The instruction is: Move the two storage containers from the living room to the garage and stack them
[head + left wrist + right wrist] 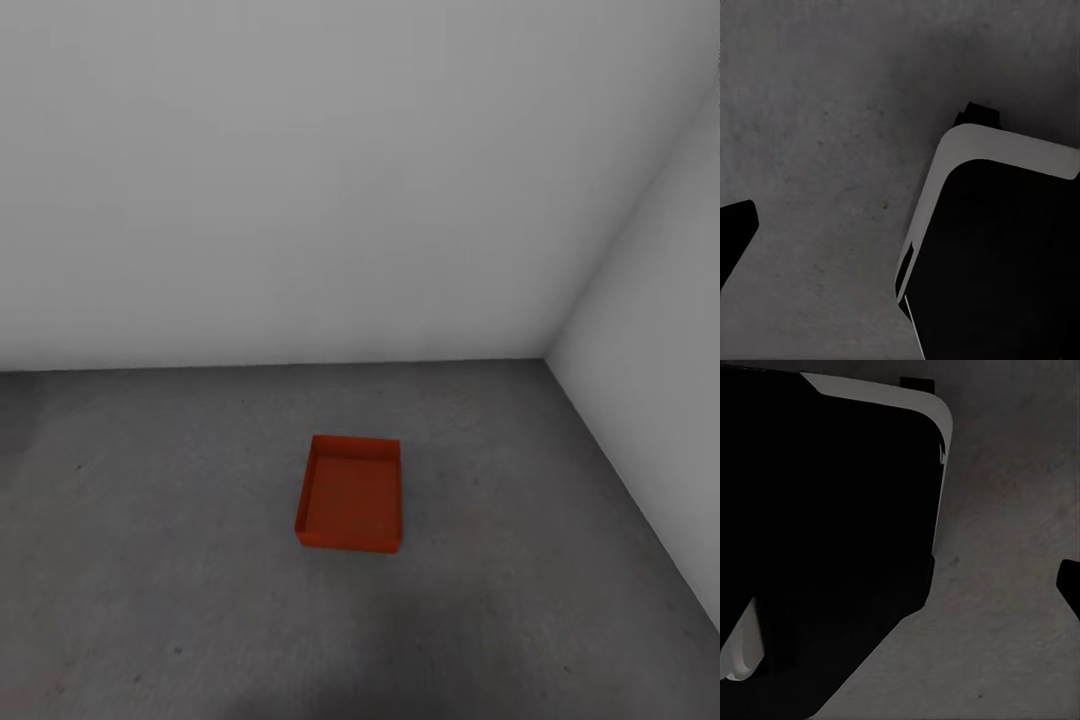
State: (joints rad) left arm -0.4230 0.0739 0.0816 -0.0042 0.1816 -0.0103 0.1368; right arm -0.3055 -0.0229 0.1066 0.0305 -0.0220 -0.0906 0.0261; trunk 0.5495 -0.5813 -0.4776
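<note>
Neither wrist camera is giving a clear look at the jaws: in the left wrist view one dark finger tip (pixel 735 232) is poking in at the frame edge over grey concrete, and in the right wrist view a dark sliver (pixel 1071 585) is doing the same, so I cannot tell whether either gripper is open or closed. Nothing orange is appearing beside either tip. Beside each, the robot's own black-and-white base (pixel 997 247) is looming over the garage floor (pixel 150 560).

Further out, the head view is showing one orange-red storage container (pixel 350 495) sitting flat and empty on that dark floor, well ahead of the robot and short of the corner where the white walls (pixel 300 180) are meeting. Its long axis is running away from the camera, slightly tilted. It is lying roughly centred, so neither arm looks nearer.
</note>
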